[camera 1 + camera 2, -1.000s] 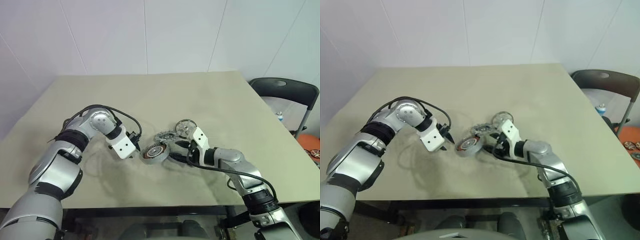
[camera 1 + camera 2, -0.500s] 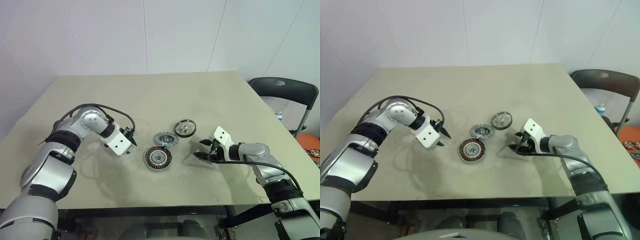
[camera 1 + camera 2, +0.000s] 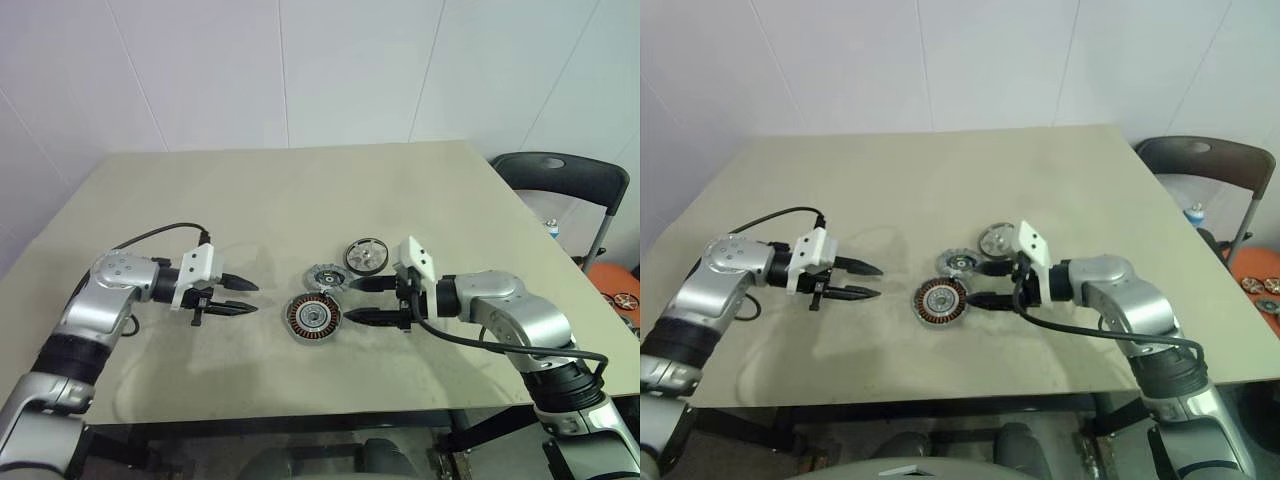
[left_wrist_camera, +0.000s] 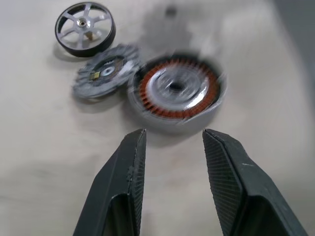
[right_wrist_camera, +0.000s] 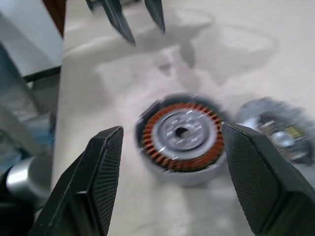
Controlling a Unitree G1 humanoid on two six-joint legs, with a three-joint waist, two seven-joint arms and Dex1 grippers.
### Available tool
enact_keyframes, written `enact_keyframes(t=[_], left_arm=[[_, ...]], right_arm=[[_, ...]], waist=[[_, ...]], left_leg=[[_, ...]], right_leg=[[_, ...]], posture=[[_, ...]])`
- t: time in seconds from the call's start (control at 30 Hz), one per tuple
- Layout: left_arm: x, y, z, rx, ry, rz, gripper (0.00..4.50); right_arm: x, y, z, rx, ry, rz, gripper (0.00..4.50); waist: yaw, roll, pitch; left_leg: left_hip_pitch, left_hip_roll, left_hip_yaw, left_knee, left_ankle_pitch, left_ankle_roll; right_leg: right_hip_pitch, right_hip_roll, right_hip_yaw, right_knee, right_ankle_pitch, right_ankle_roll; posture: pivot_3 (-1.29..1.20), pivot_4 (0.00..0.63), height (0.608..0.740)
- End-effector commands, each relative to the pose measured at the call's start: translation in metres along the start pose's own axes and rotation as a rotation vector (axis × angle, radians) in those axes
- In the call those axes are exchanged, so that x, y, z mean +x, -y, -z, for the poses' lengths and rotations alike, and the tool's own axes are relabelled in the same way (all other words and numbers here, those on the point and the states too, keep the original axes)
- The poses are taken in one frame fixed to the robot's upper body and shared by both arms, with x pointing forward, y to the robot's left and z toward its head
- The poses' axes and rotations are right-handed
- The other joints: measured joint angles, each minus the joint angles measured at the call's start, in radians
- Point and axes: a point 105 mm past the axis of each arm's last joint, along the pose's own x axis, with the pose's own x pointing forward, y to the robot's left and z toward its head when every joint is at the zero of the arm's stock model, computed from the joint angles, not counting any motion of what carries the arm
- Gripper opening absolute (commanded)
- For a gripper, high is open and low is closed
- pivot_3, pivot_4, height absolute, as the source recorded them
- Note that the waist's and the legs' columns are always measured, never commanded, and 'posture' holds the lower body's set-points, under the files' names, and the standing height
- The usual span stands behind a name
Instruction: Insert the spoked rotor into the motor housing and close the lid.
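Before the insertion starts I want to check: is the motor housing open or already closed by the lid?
Open. The motor housing shows bare copper windings; the lid lies beside it.

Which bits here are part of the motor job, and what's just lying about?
Job parts:
- spoked rotor
- motor housing, copper windings
- lid, grey disc
- left gripper and right gripper, both open and empty

Lying about:
- folding chair
- spare wheels beside the table

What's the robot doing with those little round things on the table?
It is about to build a small motor. Three parts lie apart on the table: the motor housing with copper windings, the grey lid just behind it, and the spoked rotor further back. The left gripper and right gripper hover open and empty on either side of the housing. Nothing is put together yet.
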Motion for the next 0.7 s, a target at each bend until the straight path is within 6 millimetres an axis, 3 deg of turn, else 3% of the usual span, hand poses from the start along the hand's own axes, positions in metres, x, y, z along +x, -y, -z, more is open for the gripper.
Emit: enact_keyframes(t=[0.03, 0.13, 0.37, 0.7], left_arm=[[-0.019, 0.004, -0.021, -0.176, 0.113, -0.081, 1.95], [-0.027, 0.004, -0.028, -0.262, 0.185, -0.161, 1.95], [-0.030, -0.009, -0.028, -0.276, 0.263, -0.332, 1.95], [-0.032, -0.020, -0.033, -0.240, 0.283, -0.400, 1.95]], right_arm=[[-0.002, 0.017, 0.004, -0.063, -0.018, 0.092, 3.32], [-0.005, 0.032, 0.020, -0.106, -0.066, 0.168, 3.32], [0.005, 0.028, 0.048, -0.095, -0.101, 0.171, 3.32], [0.020, 0.041, 0.029, -0.107, -0.002, 0.261, 3.32]], waist=[[0.000, 0.000, 0.000], [0.003, 0.000, 0.000], [0.004, 0.000, 0.000], [0.003, 0.000, 0.000]], left_leg=[[0.001, 0.001, 0.001, 0.000, 0.000, 0.000], [0.002, 0.002, 0.004, 0.000, 0.000, 0.000], [0.001, 0.003, 0.006, -0.001, 0.000, -0.001], [0.001, 0.004, 0.008, -0.001, 0.000, -0.002]], right_leg=[[0.001, 0.000, 0.000, 0.000, 0.000, 0.000], [0.001, 0.000, 0.000, 0.000, 0.000, 0.000], [-0.001, 0.000, 0.000, -0.001, 0.001, -0.002], [-0.002, 0.001, 0.000, -0.001, 0.002, -0.003]], posture=[[0.00, 0.000, 0.740], [0.00, 0.000, 0.740], [0.00, 0.000, 0.740], [0.00, 0.000, 0.740]])
